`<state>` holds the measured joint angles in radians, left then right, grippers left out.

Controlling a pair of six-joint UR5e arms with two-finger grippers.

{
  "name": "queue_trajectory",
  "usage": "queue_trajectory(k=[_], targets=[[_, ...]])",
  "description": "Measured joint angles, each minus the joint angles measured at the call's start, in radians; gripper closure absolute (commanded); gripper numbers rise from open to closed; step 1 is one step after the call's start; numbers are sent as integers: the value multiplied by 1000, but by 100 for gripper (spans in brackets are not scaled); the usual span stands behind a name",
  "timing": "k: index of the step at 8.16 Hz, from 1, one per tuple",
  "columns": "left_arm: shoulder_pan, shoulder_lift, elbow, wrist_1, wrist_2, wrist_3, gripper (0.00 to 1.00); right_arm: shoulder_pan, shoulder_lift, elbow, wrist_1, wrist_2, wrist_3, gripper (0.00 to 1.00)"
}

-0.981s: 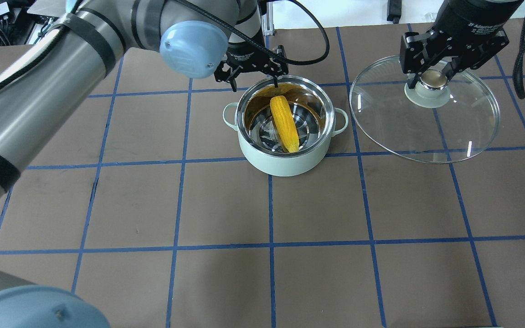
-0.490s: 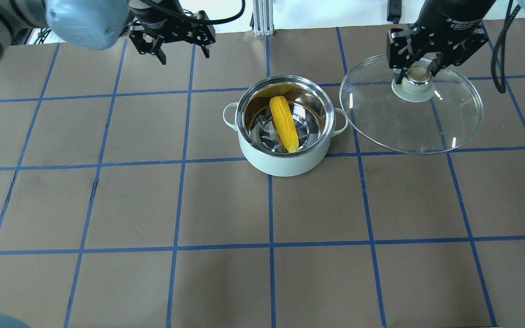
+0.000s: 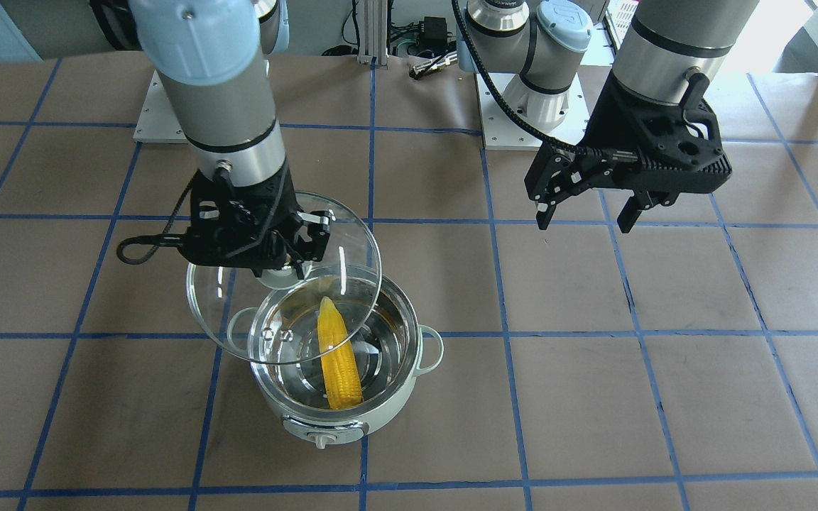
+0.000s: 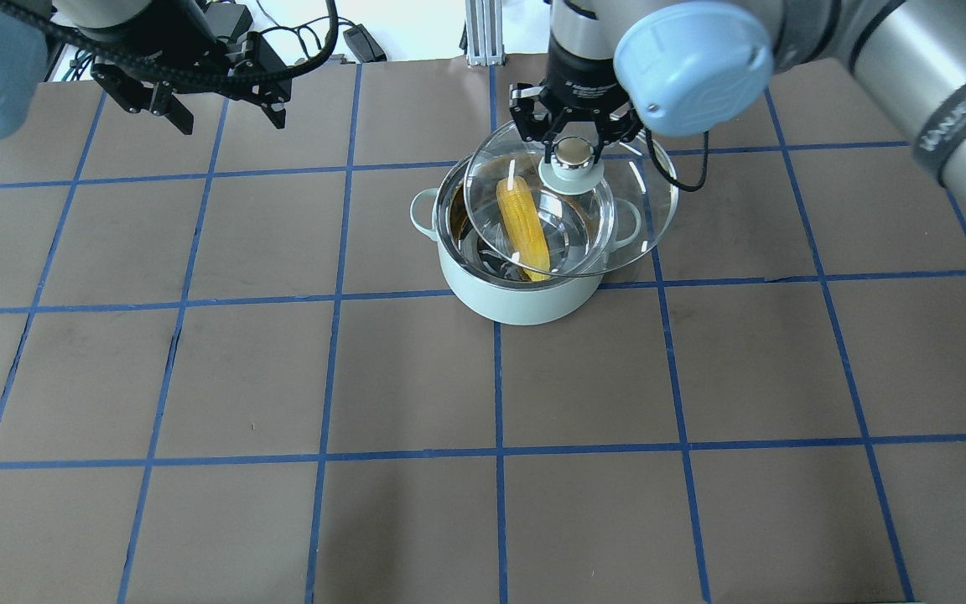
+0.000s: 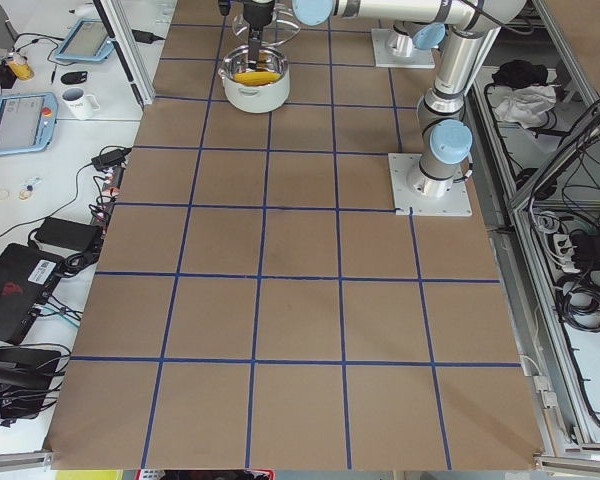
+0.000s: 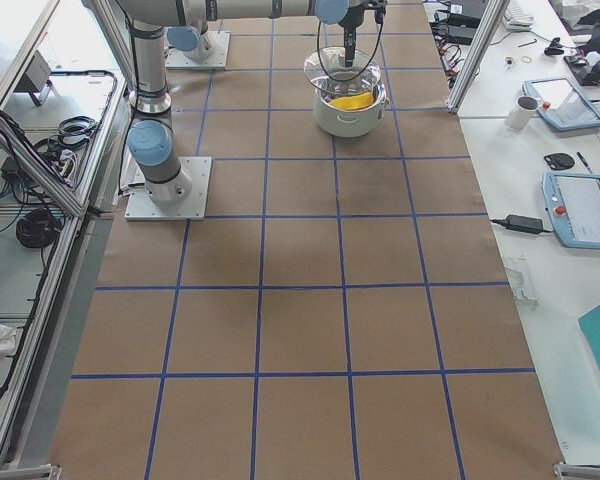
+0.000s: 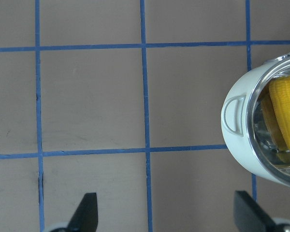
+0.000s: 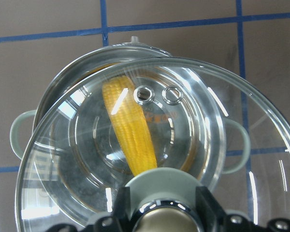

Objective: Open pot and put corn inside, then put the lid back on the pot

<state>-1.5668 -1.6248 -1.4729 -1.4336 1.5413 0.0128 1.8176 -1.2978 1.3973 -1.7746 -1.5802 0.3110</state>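
Observation:
The mint-green pot (image 4: 525, 298) stands open in the far middle of the table, and the yellow corn (image 4: 523, 222) lies slanted inside it. My right gripper (image 4: 573, 155) is shut on the knob of the glass lid (image 4: 642, 210). It holds the lid above the pot, overlapping the rim but offset to the far right. In the front view the lid (image 3: 231, 319) covers the pot (image 3: 388, 415) and corn (image 3: 338, 362) only in part. The right wrist view shows the corn (image 8: 130, 130) through the lid (image 8: 261, 159). My left gripper (image 4: 227, 117) is open and empty, far to the left of the pot.
The table is a brown mat with a blue tape grid. The arms' base plates (image 3: 522, 135) sit on the near side, in front of the pot. Side benches hold tablets and a mug (image 5: 80, 100). The left wrist view shows the pot (image 7: 237, 140) at its right edge.
My right gripper has carried the lid leftwards from beside the pot to partly over it. My left gripper has pulled away from the pot to the far left, still open.

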Motion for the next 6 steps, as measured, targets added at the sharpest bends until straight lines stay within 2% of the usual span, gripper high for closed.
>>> queue_trajectory(k=[3, 6], targets=[[7, 82, -61, -7, 11, 78, 0, 55, 91, 7, -120, -9, 53, 69], [6, 92, -67, -13, 44, 97, 0, 58, 132, 25, -183, -9, 53, 69]])
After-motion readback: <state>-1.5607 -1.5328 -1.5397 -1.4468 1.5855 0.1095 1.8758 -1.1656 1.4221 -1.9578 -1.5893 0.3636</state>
